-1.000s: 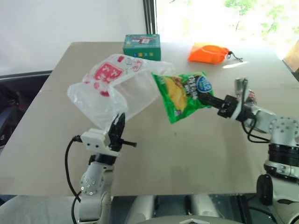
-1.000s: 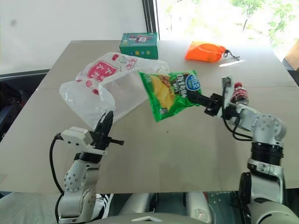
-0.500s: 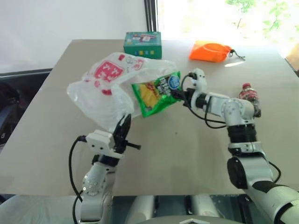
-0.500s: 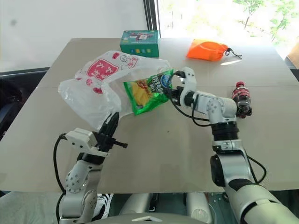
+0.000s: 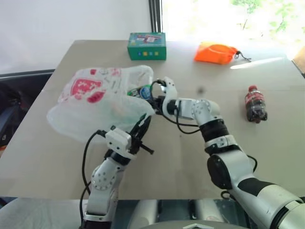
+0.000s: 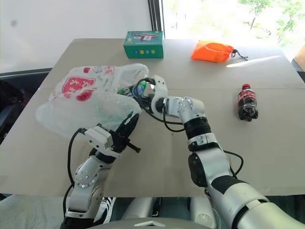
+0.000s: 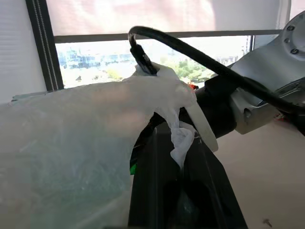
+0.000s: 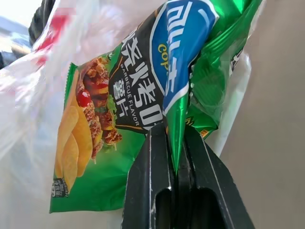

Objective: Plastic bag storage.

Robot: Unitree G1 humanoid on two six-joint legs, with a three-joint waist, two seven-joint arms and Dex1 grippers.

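Right arm has swung in from the right side of the table since a second ago: the snack packet, then hanging in open air at the bag's 3 o'clock, now sits inside the bag mouth. Bag has sagged lower and wider over the left arm.

Left eye view: plastic bag [image 5: 97, 102] hangs over the table [image 5: 157, 157], left of centre. Left gripper [image 5: 141, 130] is at the bag's 5 o'clock, fingers pinched shut on the bag's edge. Right gripper [image 5: 151, 93] enters the bag at its 3 o'clock, snack packet [image 5: 139, 91] partly visible through the film. Green box [image 5: 147, 46] at the bag's 1 o'clock near the far edge, orange pouch [image 5: 215, 52] further right, cola bottle [image 5: 254, 103] lying well apart at 3 o'clock.

Right eye view: same layout, nothing extra.

Left wrist view: fingers closed on a twisted wad of white film; bag billows beyond, right arm's grey housing behind it.

Right wrist view: fingers clamped tight on the packet's folded top edge; packet hangs against the bag's film, table beside it.
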